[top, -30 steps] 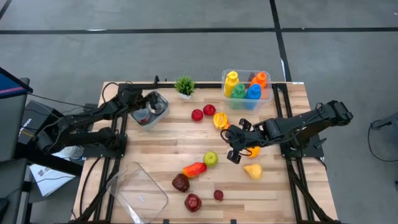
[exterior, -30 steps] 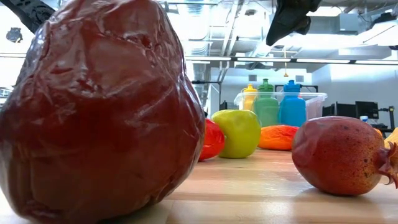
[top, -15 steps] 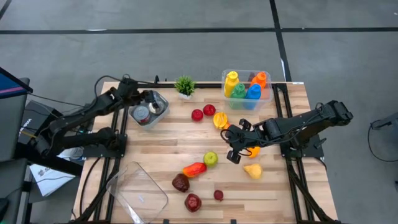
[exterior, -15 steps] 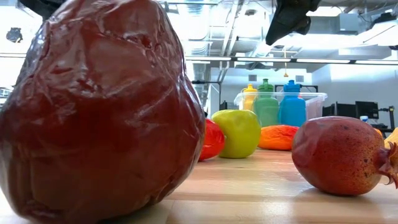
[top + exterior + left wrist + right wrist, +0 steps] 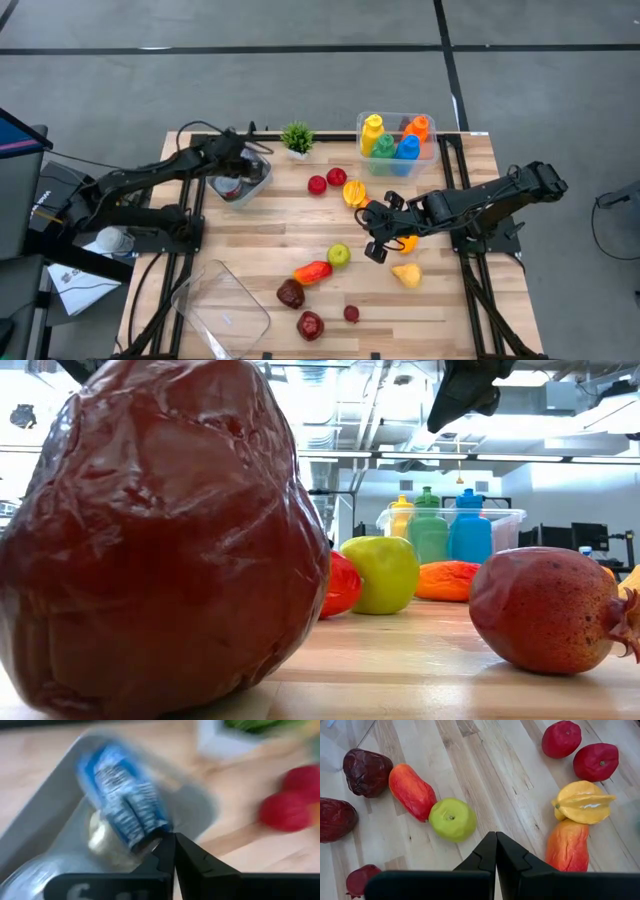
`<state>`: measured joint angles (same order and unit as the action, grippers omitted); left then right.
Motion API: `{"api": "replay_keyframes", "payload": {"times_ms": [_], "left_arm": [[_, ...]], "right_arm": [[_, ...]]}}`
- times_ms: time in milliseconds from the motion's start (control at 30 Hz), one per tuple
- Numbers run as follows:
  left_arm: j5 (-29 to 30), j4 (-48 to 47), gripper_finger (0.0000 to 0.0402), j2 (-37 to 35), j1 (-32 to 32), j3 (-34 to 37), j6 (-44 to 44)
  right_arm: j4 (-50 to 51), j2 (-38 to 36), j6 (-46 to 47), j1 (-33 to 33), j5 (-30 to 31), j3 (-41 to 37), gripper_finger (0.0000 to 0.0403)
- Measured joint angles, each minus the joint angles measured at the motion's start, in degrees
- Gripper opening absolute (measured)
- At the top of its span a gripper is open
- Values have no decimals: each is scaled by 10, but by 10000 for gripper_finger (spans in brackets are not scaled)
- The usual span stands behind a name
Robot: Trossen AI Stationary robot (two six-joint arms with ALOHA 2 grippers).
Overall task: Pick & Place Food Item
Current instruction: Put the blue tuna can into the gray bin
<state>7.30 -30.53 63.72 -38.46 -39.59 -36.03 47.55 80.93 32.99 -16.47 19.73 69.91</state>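
The left gripper (image 5: 173, 839), fingers pressed together and holding nothing over the grey bin (image 5: 250, 180), faces a blue-labelled can (image 5: 125, 800), probably rigid and slick, best pinched across its sides

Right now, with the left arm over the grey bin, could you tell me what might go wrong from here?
1. The left end effector is shut with nothing between its fingers, its tips right by the blue can in the grey bin; a move could knock the can or bin.
2. The right end effector, also shut, hangs well above the green apple and orange fruit, so a descent could scatter them.
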Motion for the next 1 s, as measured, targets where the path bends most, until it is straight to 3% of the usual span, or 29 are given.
{"api": "replay_keyframes", "payload": {"times_ms": [233,533,733,867,1000], "left_arm": [[51,-82,0,-50,12,1,-10],[112,-9,0,-147,17,1,-30],[54,53,0,-73,18,0,-4],[57,27,0,-17,9,1,-10],[77,23,0,-21,6,1,-18]], "right_arm": [[5,0,0,0,0,0,0],[1,0,-4,2,7,0,0],[0,0,-5,5,13,0,0],[0,0,-4,3,13,0,0],[0,0,-4,-5,12,0,0]]}}
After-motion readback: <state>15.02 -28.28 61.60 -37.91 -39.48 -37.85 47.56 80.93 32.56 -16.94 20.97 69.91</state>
